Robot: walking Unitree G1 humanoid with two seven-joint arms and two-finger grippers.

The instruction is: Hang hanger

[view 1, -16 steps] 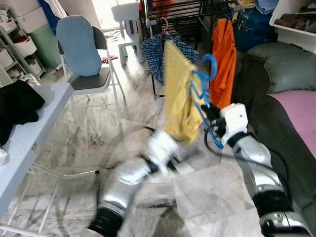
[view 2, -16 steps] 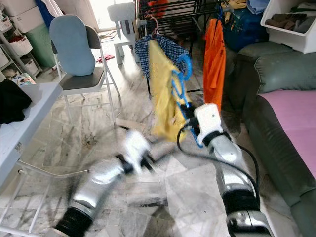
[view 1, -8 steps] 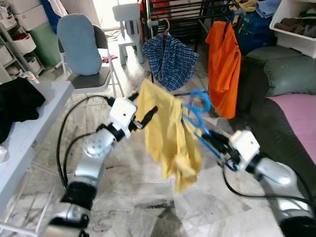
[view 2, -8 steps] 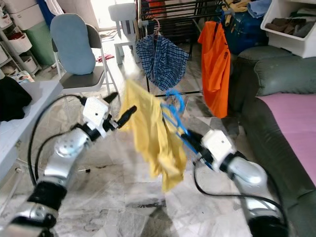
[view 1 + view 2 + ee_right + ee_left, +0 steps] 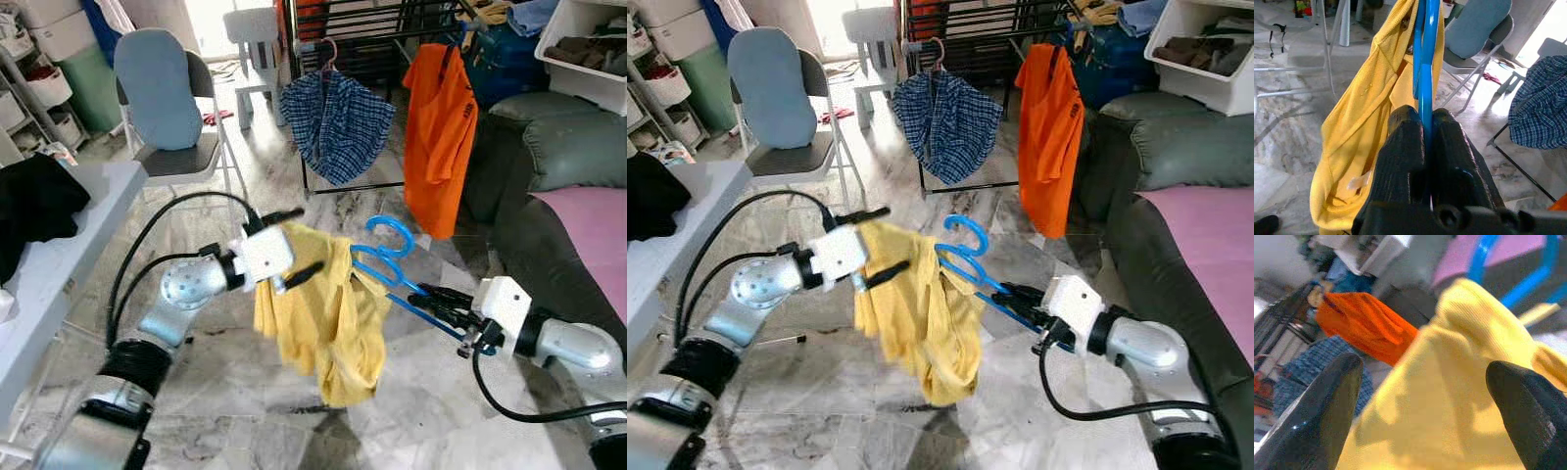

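I have the blue hanger (image 5: 397, 262) held out low over the marble floor (image 5: 294, 186), hook end pointing up and away toward the black drying rack (image 5: 362, 29), where a plaid shirt (image 5: 338, 119) and an orange shirt (image 5: 439, 137) already hang. The yellow shirt (image 5: 328, 313) drapes off the hanger's far arm and sags well below it, only half seated. I judge that's why both arms are up: one to carry, one to dress the cloth before hanging.

Right gripper (image 5: 1426, 142): fingers pressed together on the hanger's blue bar, pinching it along its lower edge. The bar runs straight out between them in the right wrist view, shirt hanging to one side.

Left gripper (image 5: 294, 245): fingers (image 5: 1327, 406) spread wide, straddling the upper fold of the yellow shirt. Cloth lies between them; I can't tell whether either finger actually touches it. Nothing is gripped.

Rack is well apart from the hanger.
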